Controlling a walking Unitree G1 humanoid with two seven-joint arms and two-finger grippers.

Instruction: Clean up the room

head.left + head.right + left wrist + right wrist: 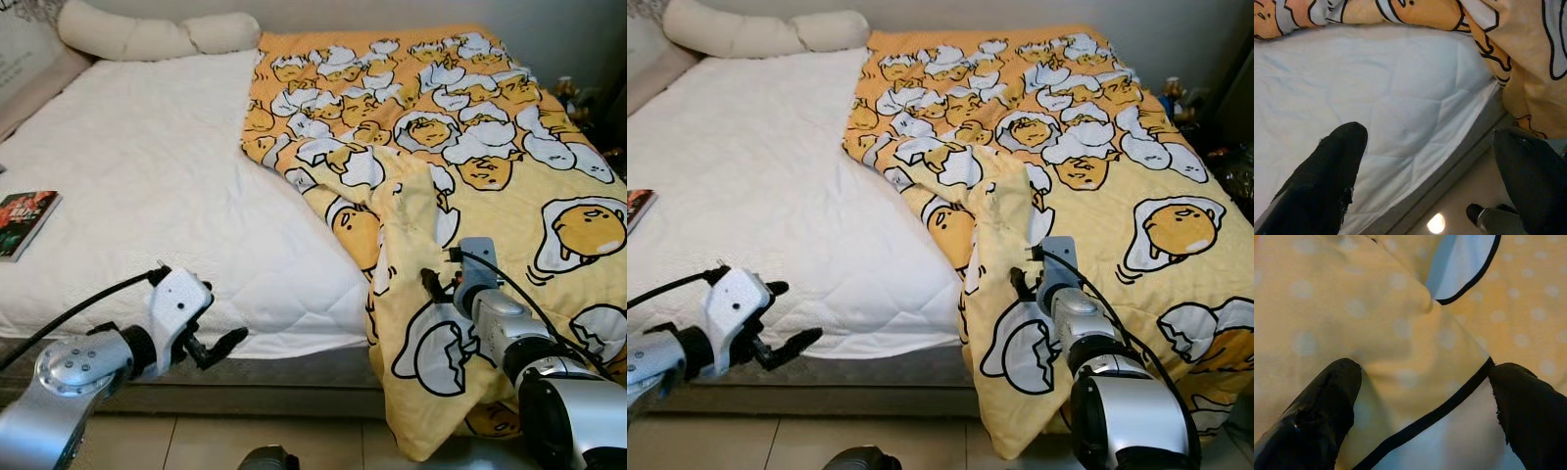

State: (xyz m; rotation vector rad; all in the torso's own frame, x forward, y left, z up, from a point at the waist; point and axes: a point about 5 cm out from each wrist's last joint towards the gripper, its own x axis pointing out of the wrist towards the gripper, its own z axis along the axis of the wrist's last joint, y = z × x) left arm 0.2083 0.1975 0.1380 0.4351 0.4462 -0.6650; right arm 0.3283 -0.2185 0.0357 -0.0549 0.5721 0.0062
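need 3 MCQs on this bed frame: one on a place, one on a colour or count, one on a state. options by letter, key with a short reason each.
1. Where does the dark-covered book lie?
A. on the white quilted mattress, at the robot's left edge
B. on the yellow blanket
C. on the floor

2. What colour is the ground of the cartoon-egg blanket?
A. blue
B. yellow-orange
C. green

3. How do the right gripper's fingers stand?
A. shut on the book
B. open, pressed against the blanket's fabric
C. open, over the bare mattress

Key:
1 A: the head view shows the book flat on the white mattress, far from the blanket.
2 B: the fabric is yellow to orange with white egg figures outlined in black.
3 B: in the right wrist view the two black fingers stand apart with blanket fabric between them. The left gripper hangs open at the mattress edge.
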